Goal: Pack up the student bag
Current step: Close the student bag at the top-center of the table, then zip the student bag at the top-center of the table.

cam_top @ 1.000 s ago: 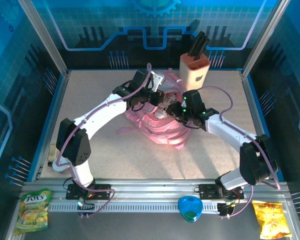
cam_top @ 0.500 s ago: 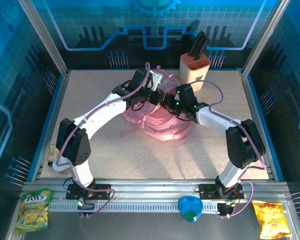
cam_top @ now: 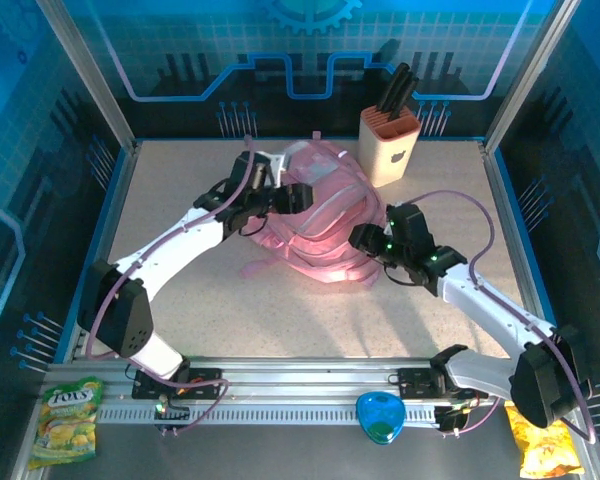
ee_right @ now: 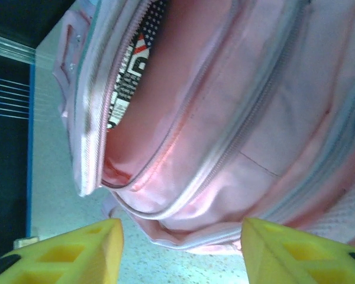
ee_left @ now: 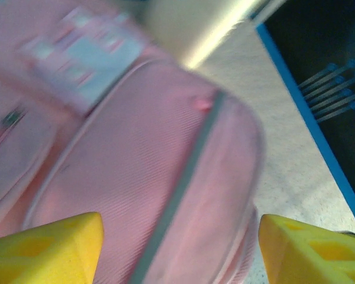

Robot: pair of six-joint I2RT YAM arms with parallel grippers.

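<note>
Two grippers, both released. Left gripper (ee_left: pixel 177 254): two yellow fingertips (ee_left: pixel 44 248) spread wide, nothing pinched, hanging just over pink ribbed fabric with one grey stripe (ee_left: pixel 180 189); this view is blurred. Right gripper (ee_right: pixel 180 248): two yellow fingers (ee_right: pixel 59 251) also apart, holding nothing, just short of the bag's lower edge. One student bag (cam_top: pixel 325 225), pink, lies slumped on the table (cam_top: pixel 180 300), centre toward the back; left gripper (cam_top: pixel 298 197) sits at its upper left side, right gripper (cam_top: pixel 365 238) at its right side, one on each flank. Right wrist view: bag (ee_right: pixel 236 118) has one compartment gaping, zip teeth along the edge, one printed black, white and red item (ee_right: pixel 127 77) inside, can't tell what it is. One knife block (cam_top: pixel 390 145), beige, stands upright just behind the bag to the right, dark handles sticking up. On the front rail, off the table: two snack packets, one green (cam_top: pixel 68 415) far left, one yellow (cam_top: pixel 542 440) far right, and one blue-green object (cam_top: pixel 380 418) between them.
</note>
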